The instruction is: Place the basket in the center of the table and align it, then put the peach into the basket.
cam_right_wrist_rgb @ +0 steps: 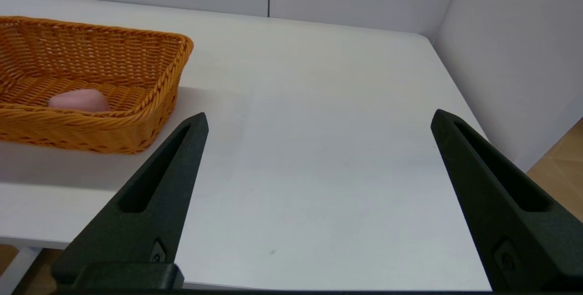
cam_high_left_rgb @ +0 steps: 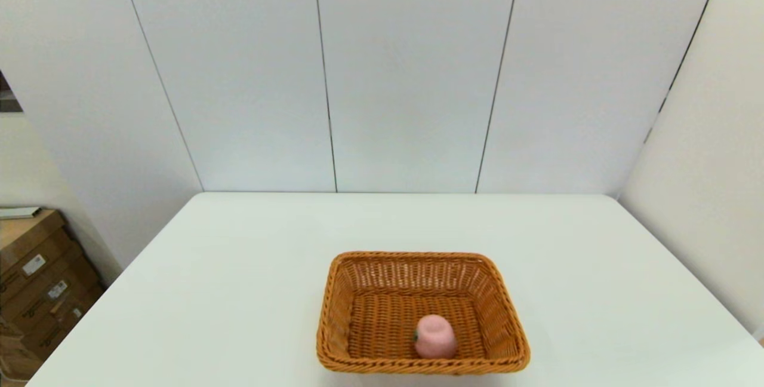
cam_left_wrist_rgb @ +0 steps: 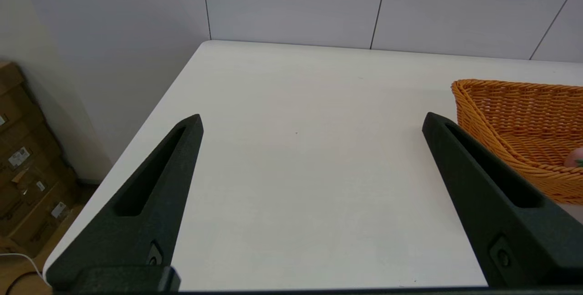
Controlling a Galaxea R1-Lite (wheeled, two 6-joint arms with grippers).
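Observation:
An orange-brown woven basket (cam_high_left_rgb: 358,291) stands on the white table (cam_high_left_rgb: 239,267), near its front edge and about midway across, its sides square to the table. A pale pink peach (cam_high_left_rgb: 436,337) lies inside it, toward the near right part of the floor. Neither arm shows in the head view. My left gripper (cam_left_wrist_rgb: 312,119) hovers open near the table's front left, with the basket (cam_left_wrist_rgb: 510,104) and a sliver of the peach (cam_left_wrist_rgb: 575,157) off to its side. My right gripper (cam_right_wrist_rgb: 319,117) hovers open near the front right, apart from the basket (cam_right_wrist_rgb: 150,76) and the peach (cam_right_wrist_rgb: 79,100).
Stacked cardboard boxes (cam_high_left_rgb: 36,279) sit on the floor left of the table. Pale panel walls close off the back and right. The table's right edge (cam_right_wrist_rgb: 460,99) drops to a wooden floor.

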